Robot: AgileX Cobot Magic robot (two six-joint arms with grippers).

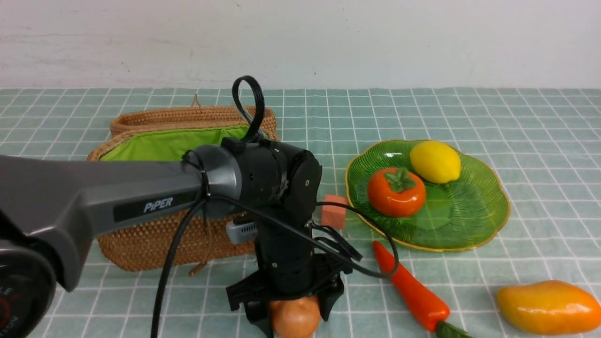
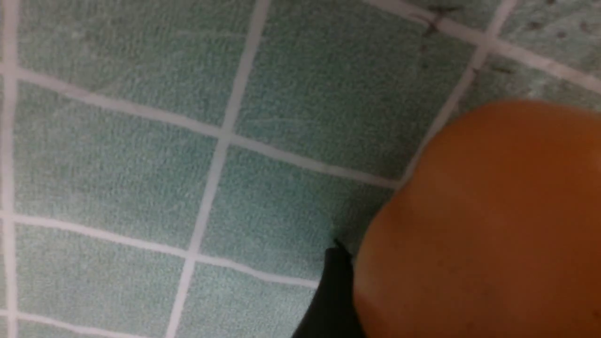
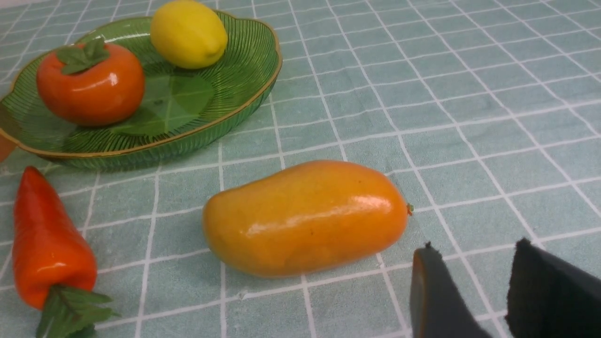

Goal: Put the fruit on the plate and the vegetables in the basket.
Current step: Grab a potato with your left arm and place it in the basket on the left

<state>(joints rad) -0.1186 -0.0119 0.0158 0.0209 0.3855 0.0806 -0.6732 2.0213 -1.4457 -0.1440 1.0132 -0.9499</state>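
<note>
A checked green tablecloth (image 1: 469,112) covers the table in front of a pale wall. The left arm (image 1: 117,197) reaches in from the left side, its wrist bent so that the left gripper (image 1: 293,307) points straight down at the near edge of the table. A tan-brown onion (image 1: 295,321) sits on the cloth directly beneath it, between the two black jaws, which are spread wide on either side of it. The left wrist view shows the onion close up and blurred, with one dark fingertip (image 2: 334,291) just beside its edge. Whether the pad touches the skin cannot be told.

Behind the arm, on the left, stands the wicker basket (image 1: 141,244) with bright green lining, its lid (image 1: 188,117) tipped open at the back. A small salmon-pink cube (image 1: 333,211) lies between the basket and the green glass plate (image 1: 474,220). On the plate rest a yellow lemon (image 1: 435,161) and an orange-red persimmon (image 1: 396,191), side by side.

A long orange-red carrot (image 1: 413,293) lies on the cloth just in front of the plate, to the right of the left gripper and apart from it. Farther right lies the yellow-orange mango (image 1: 549,305), also on the cloth.

In the right wrist view, the right gripper (image 3: 475,244) shows two dark fingers (image 3: 436,295) with a gap between them and nothing in it. The mango lies near them, not touching.
</note>
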